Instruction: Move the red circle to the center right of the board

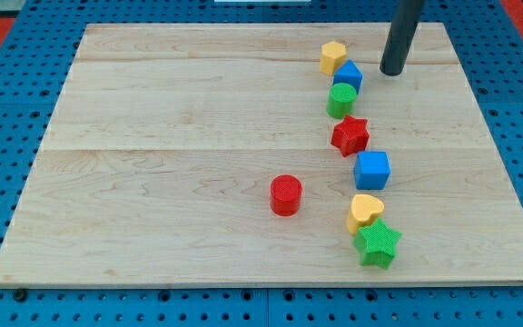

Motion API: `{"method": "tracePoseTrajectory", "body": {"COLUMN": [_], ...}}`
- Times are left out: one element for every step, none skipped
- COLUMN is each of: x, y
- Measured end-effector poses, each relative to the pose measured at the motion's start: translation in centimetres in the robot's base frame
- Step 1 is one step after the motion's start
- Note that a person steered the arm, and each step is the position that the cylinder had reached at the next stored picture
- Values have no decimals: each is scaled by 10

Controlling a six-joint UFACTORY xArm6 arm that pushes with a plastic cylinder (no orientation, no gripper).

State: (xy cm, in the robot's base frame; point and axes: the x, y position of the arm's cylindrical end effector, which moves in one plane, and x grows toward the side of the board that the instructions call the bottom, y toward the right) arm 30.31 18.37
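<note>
The red circle lies on the wooden board, a little below and right of its middle. My tip is near the view's top right, just right of a blue block, far above and right of the red circle. A blue cube sits right of the red circle.
A curved line of blocks runs down the right half: a yellow block, the blue block, a green round block, a red star, the blue cube, a yellow heart and a green star.
</note>
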Motion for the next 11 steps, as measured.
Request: {"method": "tracePoseTrajectory", "body": {"x": [4,3,3,3,10,21,22,28,31,31,31], "y": [-7,-30,-50,-56,-54,-54,-52,-49,-49,-54,-55]}}
